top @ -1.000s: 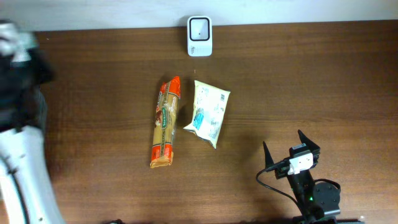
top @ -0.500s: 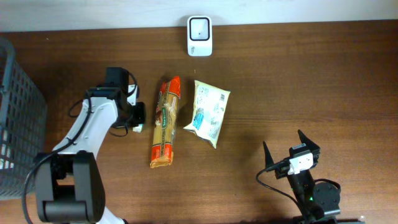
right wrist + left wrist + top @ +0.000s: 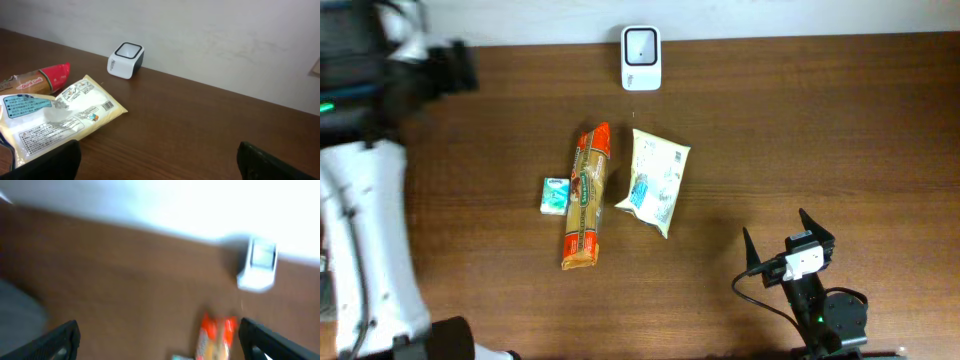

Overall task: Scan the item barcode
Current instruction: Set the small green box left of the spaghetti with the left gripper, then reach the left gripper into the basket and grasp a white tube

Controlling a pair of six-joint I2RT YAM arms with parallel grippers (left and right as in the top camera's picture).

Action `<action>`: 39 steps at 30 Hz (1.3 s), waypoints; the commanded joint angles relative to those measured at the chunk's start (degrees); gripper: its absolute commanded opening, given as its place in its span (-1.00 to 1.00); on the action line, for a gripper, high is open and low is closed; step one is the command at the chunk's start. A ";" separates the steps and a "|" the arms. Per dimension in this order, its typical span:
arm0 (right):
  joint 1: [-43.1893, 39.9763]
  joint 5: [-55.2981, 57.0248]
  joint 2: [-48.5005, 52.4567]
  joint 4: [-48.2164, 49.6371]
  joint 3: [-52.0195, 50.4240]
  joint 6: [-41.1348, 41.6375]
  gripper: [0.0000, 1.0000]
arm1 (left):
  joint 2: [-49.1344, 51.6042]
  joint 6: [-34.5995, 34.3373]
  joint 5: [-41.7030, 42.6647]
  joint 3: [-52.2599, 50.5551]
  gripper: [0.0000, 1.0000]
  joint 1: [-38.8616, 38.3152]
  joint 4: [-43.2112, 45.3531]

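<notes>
The white barcode scanner (image 3: 641,57) stands at the table's far edge, and shows too as scanner (image 3: 257,265) and scanner (image 3: 126,60). Three items lie mid-table: a small teal-and-white box (image 3: 554,195), a long orange packet (image 3: 587,196) and a pale yellow packet (image 3: 656,181). My left gripper (image 3: 159,325) is open and empty, blurred, high over the far left of the table with the orange packet (image 3: 217,335) off to its right. My right gripper (image 3: 775,226) rests open and empty at the near right, facing the yellow packet (image 3: 55,117).
My left arm (image 3: 365,230) runs down the left edge of the overhead view as a white blur. The right arm's base (image 3: 825,315) sits at the near edge. A pale wall (image 3: 200,35) rises behind the scanner.
My left gripper has opened and let go of the small box beside the orange packet, then swung away to the far left corner. The right arm has not moved.
</notes>
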 commanded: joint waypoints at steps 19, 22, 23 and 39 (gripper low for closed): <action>0.35 -0.33 -0.39 -0.22 -0.37 0.63 0.97 | 30.82 19.23 -2.99 5.88 0.88 41.90 -0.50; 0.35 -0.33 -0.39 -0.22 -0.37 0.63 0.97 | 36.24 20.28 -2.82 5.70 0.88 41.90 -1.16; 0.35 -0.33 -0.39 -0.20 -0.37 0.63 0.97 | 37.46 20.28 -2.84 5.68 0.88 41.97 -1.36; 0.35 -0.33 -0.39 -0.22 -0.37 0.63 0.97 | 40.70 20.17 -2.91 5.81 -1.00 42.01 -3.98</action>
